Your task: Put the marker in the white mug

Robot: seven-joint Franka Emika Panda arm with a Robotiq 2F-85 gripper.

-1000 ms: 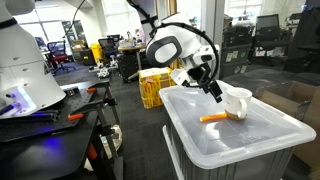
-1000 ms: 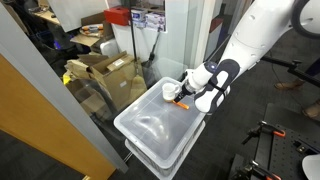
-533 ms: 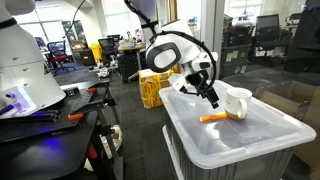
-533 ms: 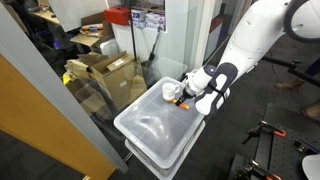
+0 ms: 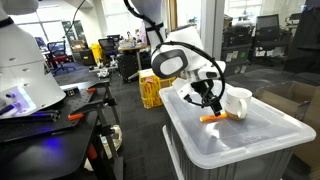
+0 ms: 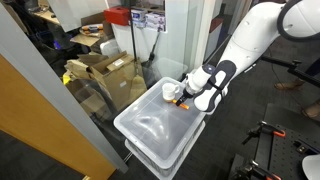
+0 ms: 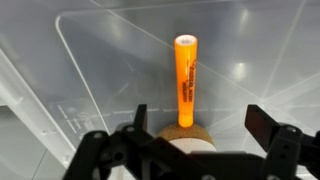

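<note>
Your gripper (image 7: 198,122) hovers with fingers spread wide, the marker (image 7: 186,75) lying between them on the bin lid (image 5: 250,135), the white mug (image 5: 238,99) just beside.

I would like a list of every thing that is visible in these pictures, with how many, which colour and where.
marker: one, orange, lying on the bin lid near the mug
white mug: one, white, on the bin lid
bin: one, translucent grey, centre
crate: one, yellow, on the floor behind the bin
cardboard boxes: several, brown, on the floor
arm: one, white, over the bin
gripper: one, black, open, fingers either side of the marker, not touching
</note>
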